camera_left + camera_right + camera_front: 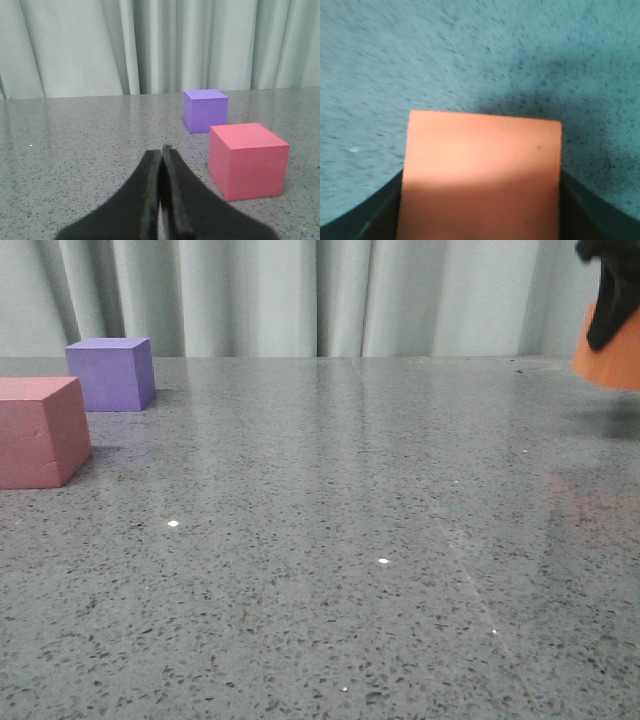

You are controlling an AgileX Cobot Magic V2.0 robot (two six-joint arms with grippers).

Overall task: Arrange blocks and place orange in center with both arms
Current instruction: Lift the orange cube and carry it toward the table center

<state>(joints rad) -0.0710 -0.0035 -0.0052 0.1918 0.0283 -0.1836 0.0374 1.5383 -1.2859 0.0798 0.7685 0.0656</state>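
Currently the right hand (610,300) sits at the far right edge of the front view, raised above the grey speckled worktop (330,540), and is clamped on the orange cube (608,358). That cube hangs tilted, clear of the surface, with a shadow beneath it. From the right wrist camera, the orange cube (482,175) fills the space between the two dark fingers (375,215), which press against its opposite sides. The left hand (161,160) shows only in its own wrist camera, with both fingers pressed together and nothing between them. The pink cube (40,430) rests on the worktop at the left edge of the front view. The purple cube (112,373) stands just behind it, closer to the pale curtain (300,295), apart from the pink one.
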